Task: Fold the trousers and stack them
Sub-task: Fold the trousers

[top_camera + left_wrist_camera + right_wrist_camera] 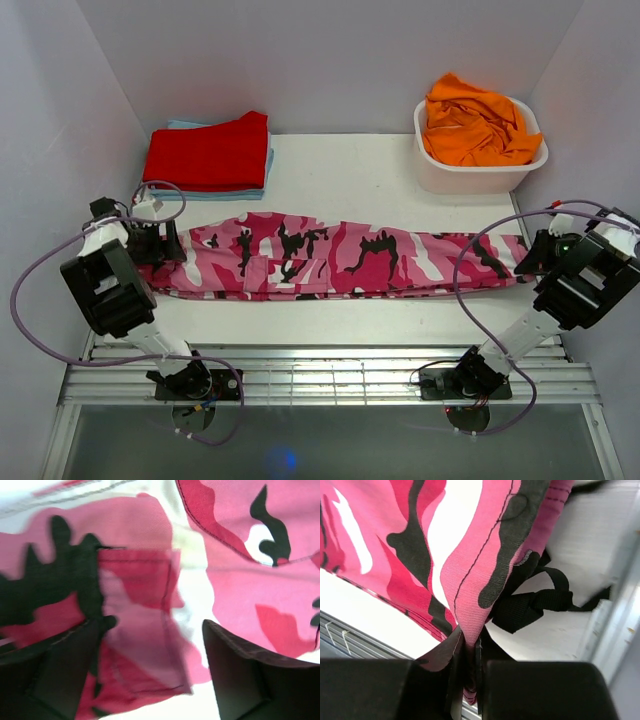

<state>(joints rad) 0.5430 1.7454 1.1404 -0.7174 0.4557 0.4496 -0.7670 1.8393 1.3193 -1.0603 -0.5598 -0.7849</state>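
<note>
The right gripper [470, 655] has its two black fingers pressed together on a fold of the long fabric trousers [470, 555] in pink, magenta, white and black camouflage print. It pinches the cloth at the hem end, lifted a little off the white table [350, 170], and a knotted black webbing strap [530, 605] hangs from the hem just beside the pinch.

In the overhead view this gripper [530, 258] sits at the right tip of the trousers [330, 255], which lie stretched in a long flat band across the table's near half.

The left gripper [155, 645] is at the opposite end, its dark fingers [250, 680] spread wide over the fabric [240, 580]. A stitched pocket flap lies in the gap between them, and nothing is gripped.

Further back on the left lies a folded plain red garment [210, 150] (on top of a pale blue one [268, 165]). In the far right corner stands a white plastic tub [480, 170] holding a crumpled orange garment [475, 125].
</note>
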